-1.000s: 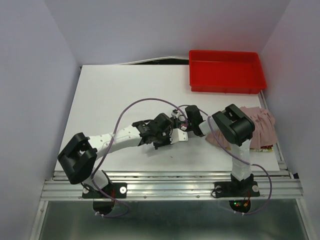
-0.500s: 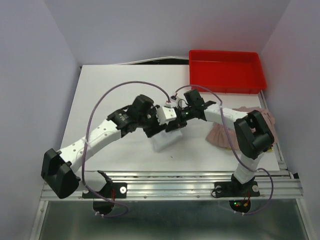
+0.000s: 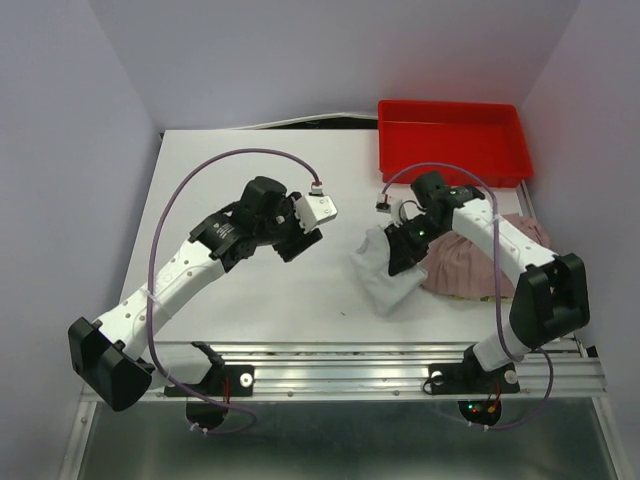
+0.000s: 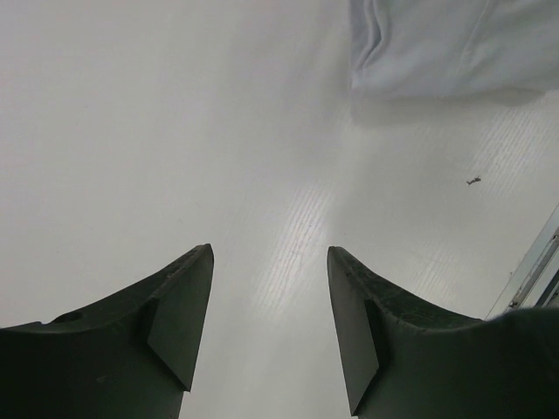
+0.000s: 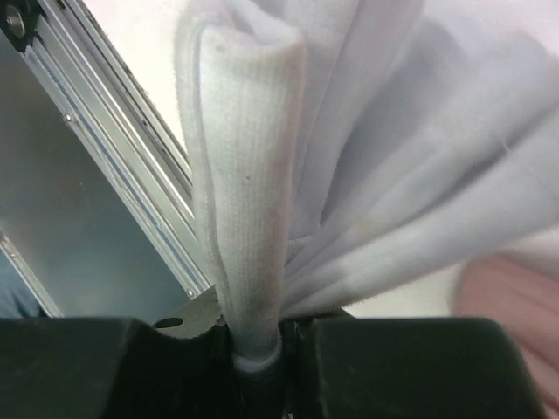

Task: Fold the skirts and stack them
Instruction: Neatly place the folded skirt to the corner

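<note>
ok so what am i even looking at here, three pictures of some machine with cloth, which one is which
These are two robot arms bolted to the near edge of a white table, each ending in a two-finger gripper. The wide picture looks down from above and behind the arms. The other two come from small cameras on the wrists, so each shows its own dark fingers at the bottom.

The left gripper is open and holds nothing, with only table under it. The right gripper is shut on a bunched fold of the white skirt.

A pink skirt lies at the right side of the table, right next to the white one. A red tray sits at the far right corner.
</note>
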